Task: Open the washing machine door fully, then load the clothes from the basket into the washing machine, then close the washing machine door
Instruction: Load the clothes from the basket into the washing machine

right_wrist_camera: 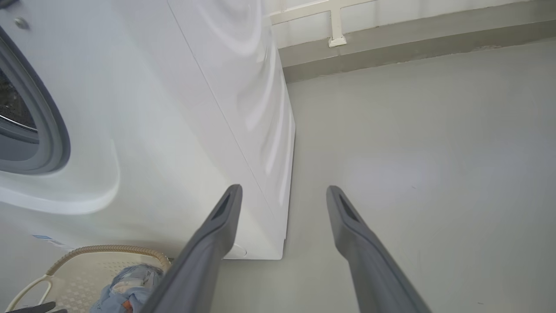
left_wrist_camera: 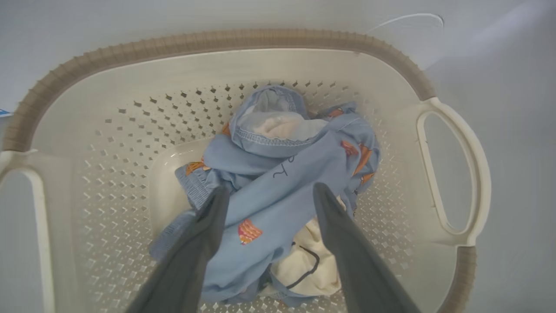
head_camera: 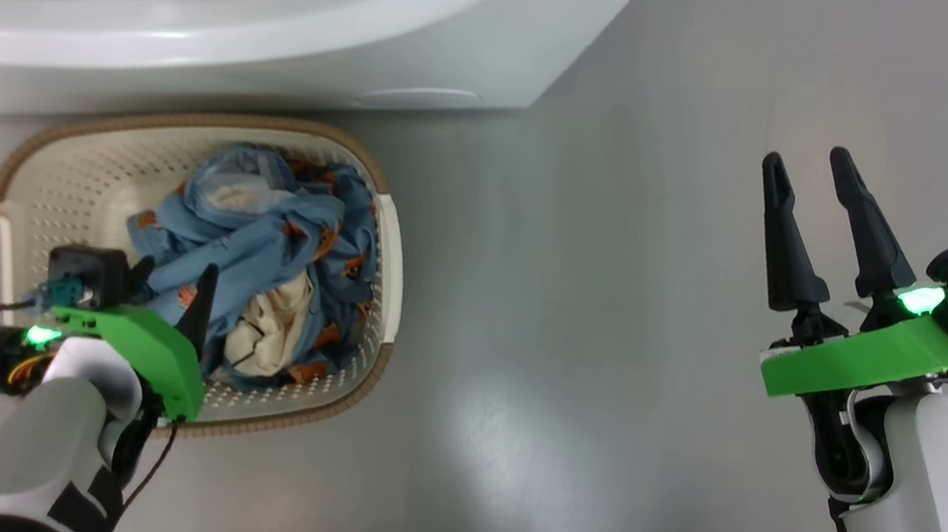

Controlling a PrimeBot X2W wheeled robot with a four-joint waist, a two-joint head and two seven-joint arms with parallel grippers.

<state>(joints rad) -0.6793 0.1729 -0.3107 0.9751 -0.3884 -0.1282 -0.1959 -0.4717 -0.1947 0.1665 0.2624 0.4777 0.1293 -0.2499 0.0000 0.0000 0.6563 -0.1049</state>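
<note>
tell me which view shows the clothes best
Left wrist view: it looks straight into the basket, with the clothes spread mid-frame. The head view has them partly behind the left gripper; the right wrist view catches a blue scrap at its bottom edge.

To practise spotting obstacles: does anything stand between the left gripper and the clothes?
Nothing visible does. The left gripper hangs over the basket, jaws open, pointing straight at the clothes.
</note>
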